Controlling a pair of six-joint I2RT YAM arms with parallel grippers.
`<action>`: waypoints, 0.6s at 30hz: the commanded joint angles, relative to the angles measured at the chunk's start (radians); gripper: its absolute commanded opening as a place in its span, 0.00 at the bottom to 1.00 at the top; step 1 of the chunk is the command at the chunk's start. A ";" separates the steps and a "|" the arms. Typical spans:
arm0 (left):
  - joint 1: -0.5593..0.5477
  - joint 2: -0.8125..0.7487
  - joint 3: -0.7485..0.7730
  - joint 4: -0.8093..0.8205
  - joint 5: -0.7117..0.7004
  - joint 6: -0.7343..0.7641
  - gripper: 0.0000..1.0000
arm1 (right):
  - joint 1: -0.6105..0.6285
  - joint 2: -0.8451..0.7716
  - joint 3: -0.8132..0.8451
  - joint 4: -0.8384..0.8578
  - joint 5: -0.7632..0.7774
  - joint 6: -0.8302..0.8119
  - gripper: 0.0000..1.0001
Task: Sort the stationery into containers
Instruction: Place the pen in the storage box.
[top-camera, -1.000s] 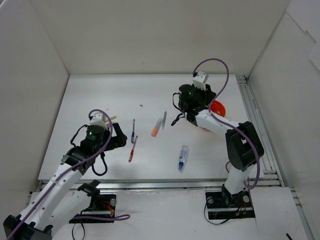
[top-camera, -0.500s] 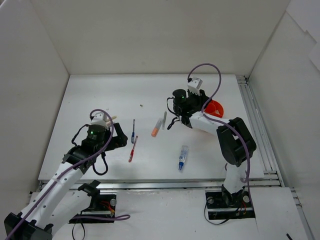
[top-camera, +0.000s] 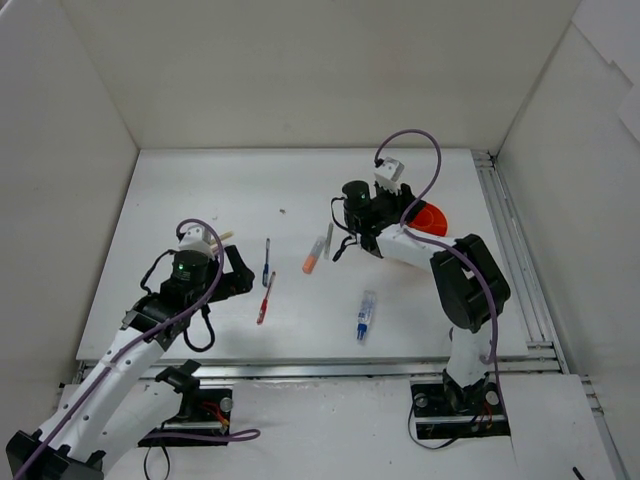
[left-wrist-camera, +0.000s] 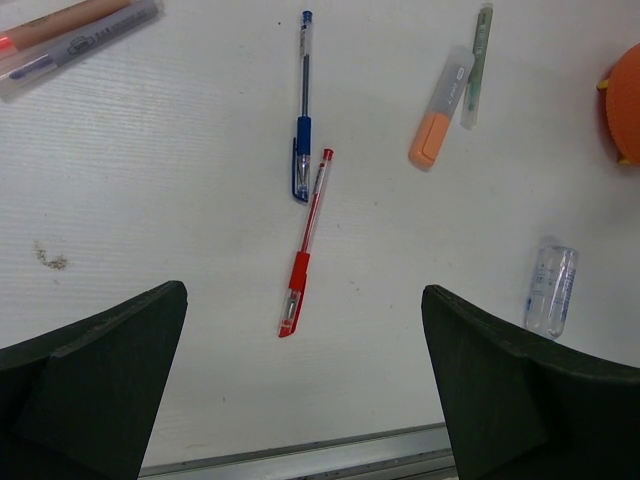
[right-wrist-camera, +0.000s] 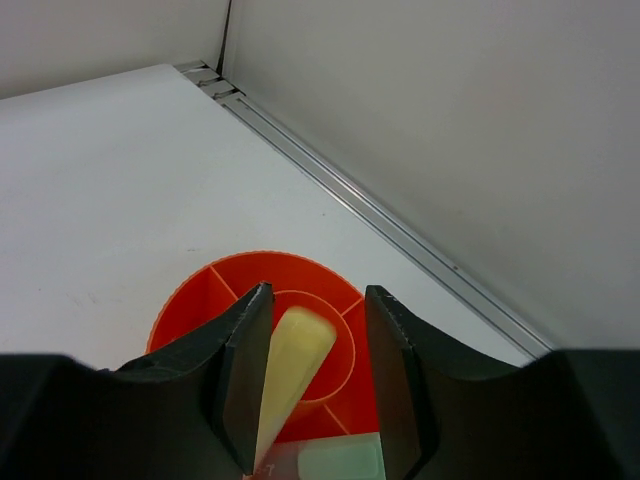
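The orange cup (right-wrist-camera: 200, 292) with inner dividers sits right under my right gripper (right-wrist-camera: 318, 292). A yellow marker (right-wrist-camera: 295, 365) is between my right fingers, in front of the cup's middle ring. It leans on the left finger, and a gap shows at the right finger, so the gripper is open. In the top view the cup (top-camera: 432, 219) is just right of that gripper (top-camera: 406, 217). My left gripper (left-wrist-camera: 303, 295) hangs wide open above a red pen (left-wrist-camera: 305, 245). A blue pen (left-wrist-camera: 303, 110), an orange highlighter (left-wrist-camera: 440, 125), a grey pen (left-wrist-camera: 478, 60) and a blue-capped clear marker (left-wrist-camera: 550, 290) lie on the table.
A wooden stick and a grey marker (left-wrist-camera: 80, 35) lie at the left gripper's far left. A metal rail (right-wrist-camera: 400, 235) runs along the right wall behind the cup. White walls (top-camera: 300, 70) close the table on three sides.
The right wrist moved down a little over the cup. Its jaws have spread a little, letting the yellow marker lean free. The left arm has not moved.
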 joint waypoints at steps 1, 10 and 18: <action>-0.005 -0.013 0.034 0.027 -0.014 -0.010 1.00 | 0.035 -0.094 -0.003 0.062 0.057 0.011 0.40; -0.005 -0.033 0.028 0.024 -0.003 -0.005 1.00 | 0.156 -0.241 -0.052 0.059 -0.120 -0.126 0.89; -0.005 -0.072 0.020 0.009 0.003 0.002 1.00 | 0.207 -0.284 0.032 -0.507 -1.075 -0.215 0.98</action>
